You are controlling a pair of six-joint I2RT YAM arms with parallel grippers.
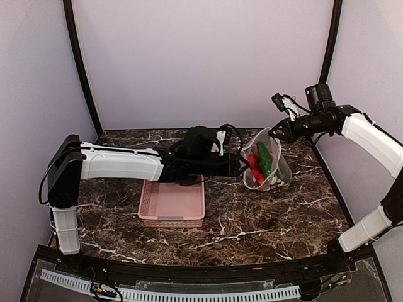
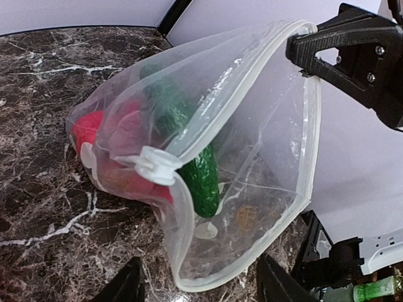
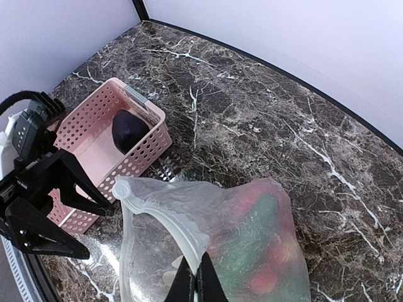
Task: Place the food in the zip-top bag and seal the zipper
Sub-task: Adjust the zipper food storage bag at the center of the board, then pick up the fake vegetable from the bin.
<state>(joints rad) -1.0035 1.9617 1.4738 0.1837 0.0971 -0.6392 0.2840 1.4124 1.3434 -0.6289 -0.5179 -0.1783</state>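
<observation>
right claw [image 3: 195, 267] raised, pinching zip-top bag [image 3: 252, 239] rim, left claw [image 3: 97, 233] outstretched beside it, spread, empty

- Left gripper [image 2: 198, 288]: the bottom edge of the left wrist view cuts off both jaws. Only two dark tips show.
- Right gripper [image 3: 196, 281]: the bottom edge of the right wrist view cuts off the jaws. Only the tips show, pinched on the rim of the zip-top bag [image 3: 252, 239].
- Red fruits [image 2: 88, 129]: blurred by the bag film. Their number cannot be told.
- Cucumber [image 2: 198, 179]: the upper part is hazed behind the film.
- Small tan item [image 2: 247, 216] at the bag bottom: too unclear to identify.
- Eggplant [image 3: 129, 129]: the lower part is hidden behind the wall of the pink basket [image 3: 148, 148].
- Top view: the left arm [image 1: 119, 163] covers the basket's far edge.
- Zipper [image 2: 239, 88]: too small to make out in the top view.
</observation>
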